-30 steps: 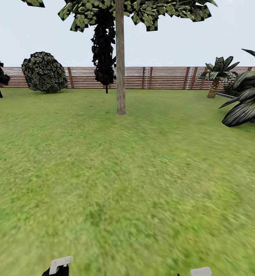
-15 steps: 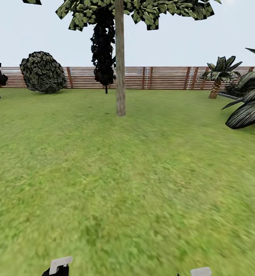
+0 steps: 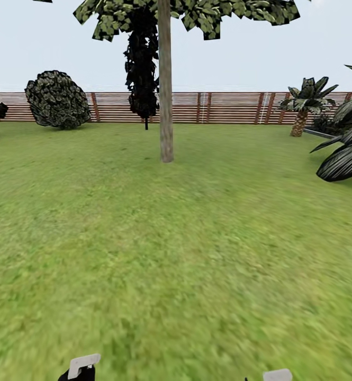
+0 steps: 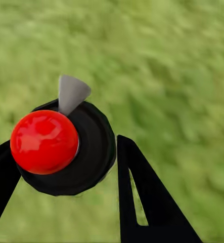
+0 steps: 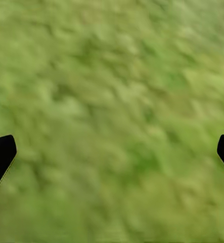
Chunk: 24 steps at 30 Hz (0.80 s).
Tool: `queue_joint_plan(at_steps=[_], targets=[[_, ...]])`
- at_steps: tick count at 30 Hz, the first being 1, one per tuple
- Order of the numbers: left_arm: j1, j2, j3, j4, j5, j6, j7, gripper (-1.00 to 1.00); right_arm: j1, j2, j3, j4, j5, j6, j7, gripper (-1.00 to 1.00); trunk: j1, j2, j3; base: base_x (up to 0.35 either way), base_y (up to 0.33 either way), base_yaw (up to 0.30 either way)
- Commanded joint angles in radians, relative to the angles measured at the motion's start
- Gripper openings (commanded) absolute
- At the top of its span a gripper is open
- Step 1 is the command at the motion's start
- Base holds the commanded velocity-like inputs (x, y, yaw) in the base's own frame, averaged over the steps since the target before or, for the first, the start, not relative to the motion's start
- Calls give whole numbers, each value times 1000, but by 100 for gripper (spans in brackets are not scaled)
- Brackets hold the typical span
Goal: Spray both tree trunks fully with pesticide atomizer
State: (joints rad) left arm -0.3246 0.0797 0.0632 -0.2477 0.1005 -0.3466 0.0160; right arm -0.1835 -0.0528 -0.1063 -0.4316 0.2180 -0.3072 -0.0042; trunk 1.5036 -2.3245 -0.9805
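The pesticide atomizer [image 4: 43,142] has a round black body, a glossy red ball top and a grey cone nozzle. In the left wrist view my left gripper [image 4: 61,148] is shut on it, a black finger on each side, over grass. My right gripper [image 5: 112,147] is open, with bare lawn between its fingertips. In the head view one tree stands ahead on the lawn, its straight grey-brown trunk [image 3: 166,106] rising to a mottled green crown [image 3: 197,13] cut by the top edge. Several metres of grass lie between me and it.
A brown slat fence [image 3: 228,107] closes the far side of the lawn. A narrow black tree [image 3: 142,63] stands behind the trunk, with a round bush [image 3: 58,99] at far left. A short palm [image 3: 301,106] and a big dark-leaved plant [image 3: 348,148] are at right.
The whole head view has shifted: the trunk's base sits slightly lower and the plants at right have slid outward, so the camera has moved forward. Both arms keep their place in the view.
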Motion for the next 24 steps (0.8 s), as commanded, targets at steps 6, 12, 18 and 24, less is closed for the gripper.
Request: queue_joint_plan(at_steps=[6,12,18,24], targets=[[-1,0,-2,1,9,-3,-2,-100,-1,1,-6,2,11,-3,0,100,0,0,-1,339,0,0],[-1,0,-2,1,9,-4,-4,-100,-1,1,-5,1,11,-4,0,100,0,0,-1,339,0,0],[-1,-1,-3,1,9,-6,0,-100,-1,2,-5,2,11,-4,0,100,0,0,-1,339,0,0],[-1,-2,-3,1,7,-5,5,-100,-1,2,-6,2,11,-4,-1,100,0,0,-1,339,0,0]])
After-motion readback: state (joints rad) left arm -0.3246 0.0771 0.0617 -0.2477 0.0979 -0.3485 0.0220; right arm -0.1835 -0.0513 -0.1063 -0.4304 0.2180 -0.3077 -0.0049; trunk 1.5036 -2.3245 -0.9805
